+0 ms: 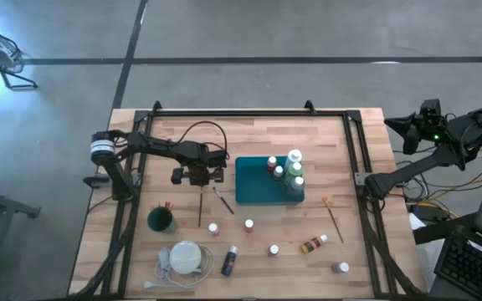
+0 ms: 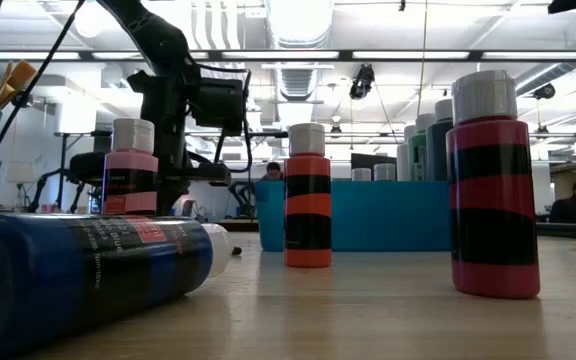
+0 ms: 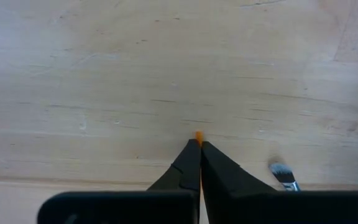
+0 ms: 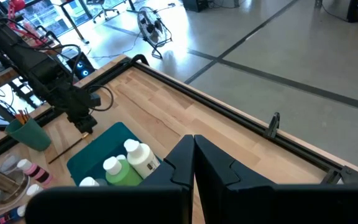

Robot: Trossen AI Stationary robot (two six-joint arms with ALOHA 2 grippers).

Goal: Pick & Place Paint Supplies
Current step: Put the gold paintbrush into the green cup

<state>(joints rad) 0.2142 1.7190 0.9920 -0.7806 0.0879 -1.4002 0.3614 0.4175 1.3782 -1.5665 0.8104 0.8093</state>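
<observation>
Down on the counter [image 1: 249, 142], a thin brush [image 1: 200, 209] with an orange tip [image 3: 198, 135] lies left of the teal tray [image 1: 253, 186], and the left gripper [image 1: 200, 177] has its jaws closed on its far end. A second brush [image 1: 223, 200] lies just beside it. Several paint bottles [image 1: 294, 174] stand in the tray; others [image 1: 273, 249] are scattered nearer. A green cup [image 1: 161, 220] stands to the left. The right gripper [image 4: 194, 155] hangs off the counter's right side, jaws closed and empty.
</observation>
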